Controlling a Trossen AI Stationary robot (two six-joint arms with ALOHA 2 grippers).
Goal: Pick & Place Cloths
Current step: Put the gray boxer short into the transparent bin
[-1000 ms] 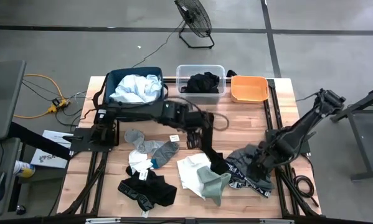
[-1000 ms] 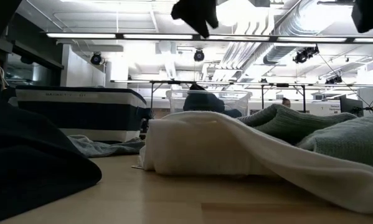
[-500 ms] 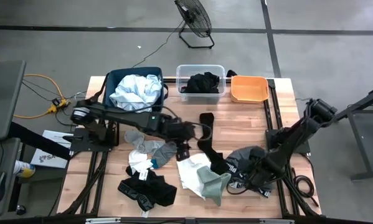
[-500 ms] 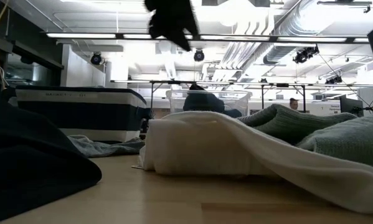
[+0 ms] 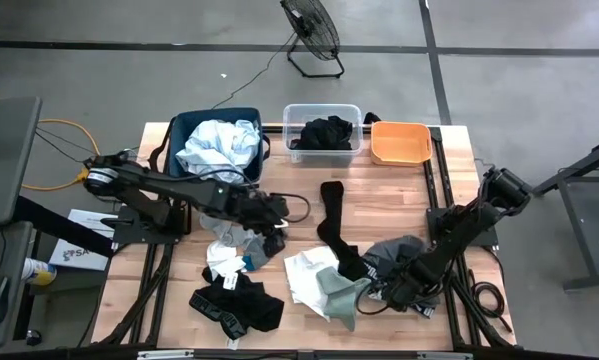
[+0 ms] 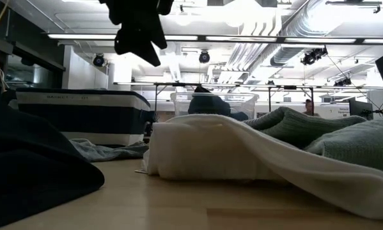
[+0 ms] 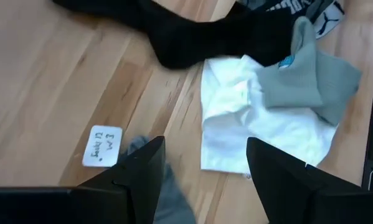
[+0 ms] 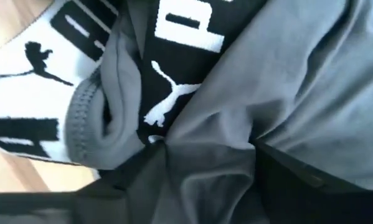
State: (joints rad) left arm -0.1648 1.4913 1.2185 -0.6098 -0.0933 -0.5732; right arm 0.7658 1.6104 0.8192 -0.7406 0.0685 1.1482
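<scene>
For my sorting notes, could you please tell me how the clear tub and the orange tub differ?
The clear tub is see-through and holds a black garment; the orange tub is opaque and shows nothing inside. The clear tub stands nearer the navy bin. Both sit along the table's far edge.

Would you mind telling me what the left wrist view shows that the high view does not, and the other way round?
Only the left wrist view shows the handwritten white label clearly. Only the high view shows the navy bin, the clear tub, the orange tub and the right gripper down on the grey garment. Both show the black sock, the white cloth and the grey-green sock.
</scene>
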